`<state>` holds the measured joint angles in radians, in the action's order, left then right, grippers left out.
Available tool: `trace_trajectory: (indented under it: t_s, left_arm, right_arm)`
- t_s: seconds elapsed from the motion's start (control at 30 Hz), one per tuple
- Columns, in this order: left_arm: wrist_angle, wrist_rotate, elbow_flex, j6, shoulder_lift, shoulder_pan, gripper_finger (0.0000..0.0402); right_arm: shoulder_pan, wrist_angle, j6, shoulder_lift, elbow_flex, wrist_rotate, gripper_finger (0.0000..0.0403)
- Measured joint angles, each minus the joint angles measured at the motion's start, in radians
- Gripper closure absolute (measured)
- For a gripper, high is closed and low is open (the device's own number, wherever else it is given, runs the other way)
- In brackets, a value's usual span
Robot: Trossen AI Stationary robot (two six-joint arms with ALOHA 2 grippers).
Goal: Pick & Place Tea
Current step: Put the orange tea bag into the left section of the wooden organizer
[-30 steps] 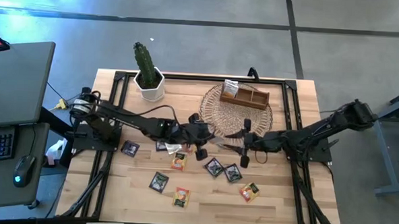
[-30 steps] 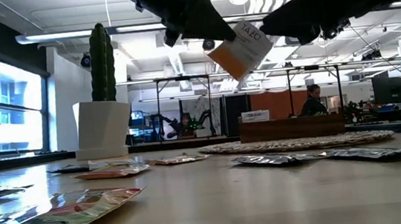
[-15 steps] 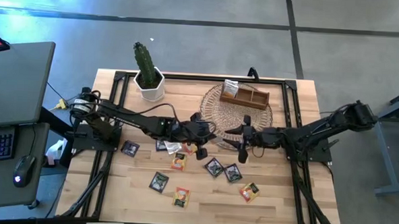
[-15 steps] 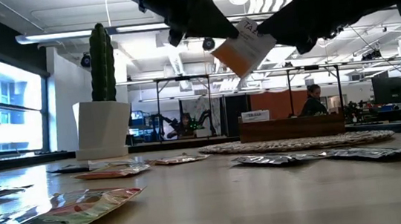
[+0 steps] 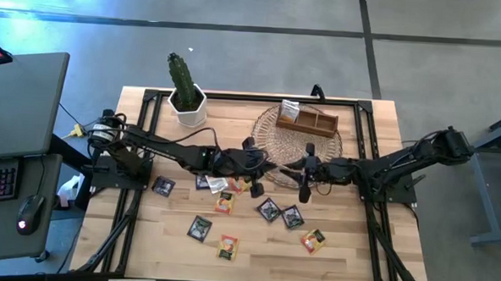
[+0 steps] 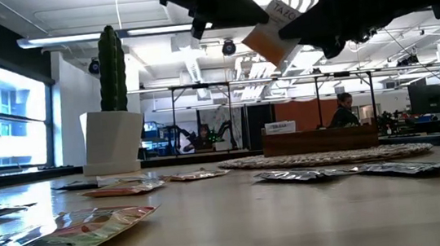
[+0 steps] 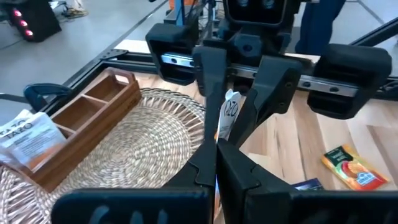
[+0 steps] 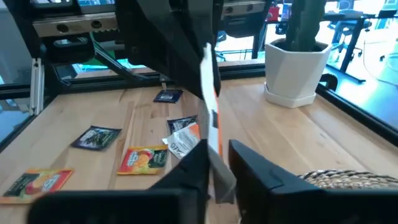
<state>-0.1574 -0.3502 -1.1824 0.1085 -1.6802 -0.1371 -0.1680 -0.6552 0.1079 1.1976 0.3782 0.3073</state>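
Observation:
An orange-and-white tea sachet [image 6: 276,29] hangs in the air above the table's middle, between my two grippers. It stands on edge in both wrist views [image 7: 227,115] [image 8: 210,93]. My left gripper [image 7: 216,146] reaches in from the table's left and is shut on one end [image 6: 242,18]. My right gripper [image 8: 217,162] comes from the table's right and is closing on the other end [image 6: 308,28]. Several more sachets lie flat on the table in front, such as an orange one [image 5: 223,200] and a black one [image 5: 269,209]. My left gripper pinches the sachet's near end [image 7: 219,134] between its two fingers, coming nearly level from the table's left. The sachet stands on edge, lifted clear of the table. My right gripper is closing on the sachet's opposite end [image 8: 214,146] with its two fingers, coming nearly level from the table's right. The sachet spans the gap between the two grippers, clear of the table.
A round wicker mat [image 5: 297,147] lies at the back right, with a wooden compartment box [image 5: 315,122] on it and one sachet [image 5: 288,110] standing in the box. A cactus in a white pot [image 5: 186,95] stands at the back left. A black frame [image 5: 235,96] rims the table.
My right gripper has moved toward the table's left, up to the sachet's free end, and is closing on it. My left gripper has tipped up a little, and the sachet has risen slightly and turned more level.

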Motion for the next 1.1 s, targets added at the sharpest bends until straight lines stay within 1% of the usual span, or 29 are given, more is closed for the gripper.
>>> trace_trajectory:
  t_s: [0.07,0.13,0.27,0.4,0.5,0.57,0.63,0.7,0.77,0.83,0.97,1.0,1.03,1.1]
  left_arm:
    - [0.004,-0.016,0.0,0.0,0.0,0.0,0.0402]
    - [0.006,-0.033,0.0,0.0,0.0,0.0,0.04]
    - [0.029,-0.069,0.0,-0.03,0.0,0.0,0.0381]
    - [0.053,-0.101,0.0,-0.032,0.0,0.0,0.0345]
    - [0.09,-0.105,0.0,-0.026,0.0,0.0,0.031]
    - [0.123,-0.118,0.0,-0.026,0.0,0.0,0.0286]
    - [0.154,-0.154,0.0,-0.02,0.0,0.0,0.0266]
    - [0.174,-0.189,0.0,-0.006,0.0,-0.002,0.0252]
    - [0.206,-0.199,0.0,0.002,0.016,-0.009,0.0247]
    - [0.214,-0.202,0.0,0.004,0.041,-0.016,0.0247]
    - [0.238,-0.194,0.001,0.005,0.082,-0.023,0.0255]
    - [0.222,-0.195,0.0,0.005,0.086,-0.021,0.0258]
    - [0.217,-0.195,-0.004,0.005,0.087,-0.02,0.026]
    - [0.258,-0.209,0.001,0.003,0.115,-0.02,0.0264]
  right_arm:
    - [0.0,0.0,-0.004,0.0,0.0,0.0,0.0383]
    - [0.0,0.0,-0.004,0.0,0.0,-0.001,0.0396]
    - [0.0,0.011,-0.003,0.0,0.0,-0.004,0.0385]
    - [0.0,0.03,-0.003,0.0,0.0,0.01,0.0398]
    - [0.001,0.032,-0.013,0.0,0.0,0.063,0.0396]
    - [0.011,0.033,-0.044,0.0,0.0,0.133,0.0397]
    - [0.033,0.035,-0.093,0.0,0.0,0.222,0.04]
    - [0.076,0.038,-0.141,0.0,0.0,0.289,0.0399]
    - [0.139,0.053,-0.173,0.0,0.002,0.304,0.04]
    - [0.216,0.143,-0.172,0.0,0.032,0.269,0.04]
    - [0.398,0.499,-0.129,0.003,0.187,0.121,0.0401]
    - [0.443,0.574,-0.132,0.009,0.23,0.084,0.0401]
    - [0.487,0.632,-0.144,0.013,0.27,0.051,0.0401]
    - [0.571,0.709,-0.193,0.029,0.343,-0.024,0.0402]
